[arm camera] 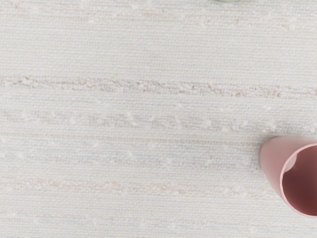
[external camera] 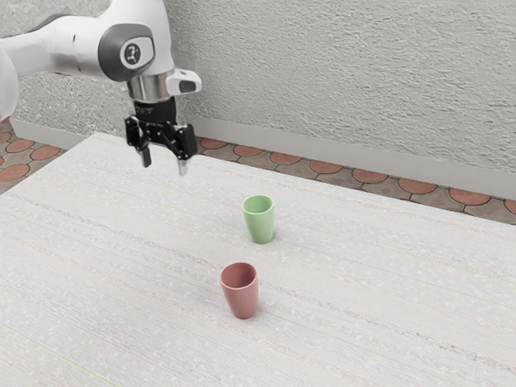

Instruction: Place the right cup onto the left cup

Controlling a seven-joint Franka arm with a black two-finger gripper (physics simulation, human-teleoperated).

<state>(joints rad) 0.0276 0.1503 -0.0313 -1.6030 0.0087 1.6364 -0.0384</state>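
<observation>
While the fingers (external camera: 182,168) hang above the far part of the table (external camera: 89,266), at upper left in the exterior view, they stand wide apart, with a clear gap between the two tips and nothing held. Above them, the white and grey arm (external camera: 153,28) reaches in from the upper left. Out from the fingers, toward the centre of the exterior view, the green cup (external camera: 260,225) stands upright on the table, its mouth facing up. Below it in the frame and slightly to the left, the dusky red cup (external camera: 242,298) is also upright with its mouth up. The two cups are near each other but apart. In the wrist view, part of the red cup shows its rim and dark inside, with just a sliver of the green cup. Beyond the table are a floor of reddish tiles (external camera: 469,196), a pale skirting (external camera: 322,148) and a rough grey wall (external camera: 339,72).
</observation>
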